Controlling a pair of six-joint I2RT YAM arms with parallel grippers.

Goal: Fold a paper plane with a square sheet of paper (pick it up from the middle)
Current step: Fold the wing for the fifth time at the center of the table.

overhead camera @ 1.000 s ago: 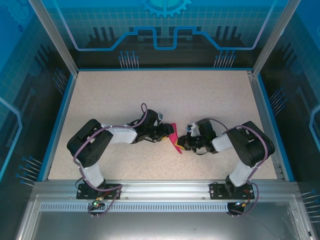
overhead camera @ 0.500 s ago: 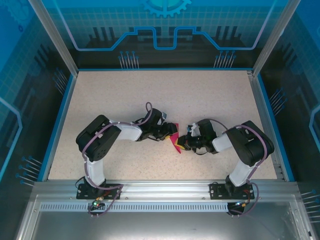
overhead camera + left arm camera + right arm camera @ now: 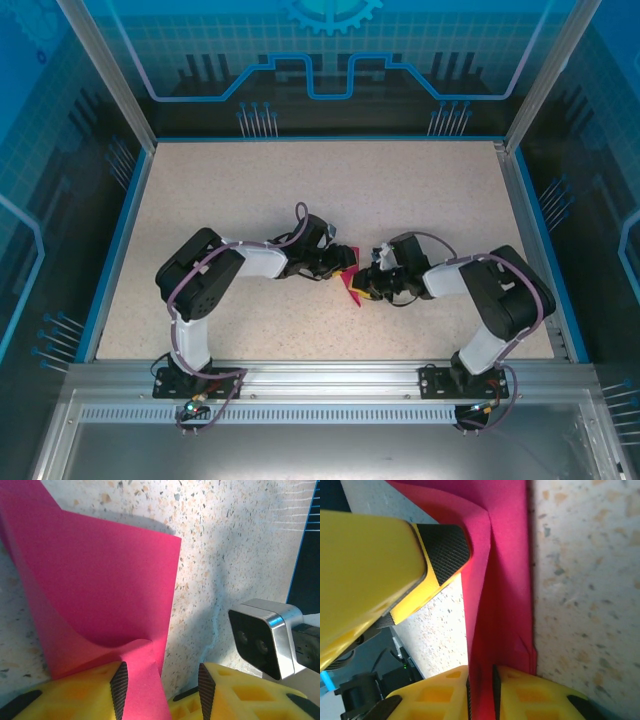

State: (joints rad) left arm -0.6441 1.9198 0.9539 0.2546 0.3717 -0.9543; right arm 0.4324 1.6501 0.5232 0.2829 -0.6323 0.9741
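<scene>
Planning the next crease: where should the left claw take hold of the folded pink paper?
Probably the raised flap of the folded pink paper, coming from the left. That flap curls up off the table between the open pads of the left claw, so both faces are reachable; the rest lies flatter.

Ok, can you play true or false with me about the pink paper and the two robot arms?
1. The paper is pink. True.
2. The paper lies flat and unfolded on the table. False: it is folded, and part of it is lifted off the table.
3. The right gripper has the paper between its fingers. True.
4. The left gripper is squeezed tight shut. False: its fingers stand apart, with an edge of the paper in the gap.
5. The two grippers are at far ends of the table. False: they are close together near the middle, one on each side of the paper.
</scene>
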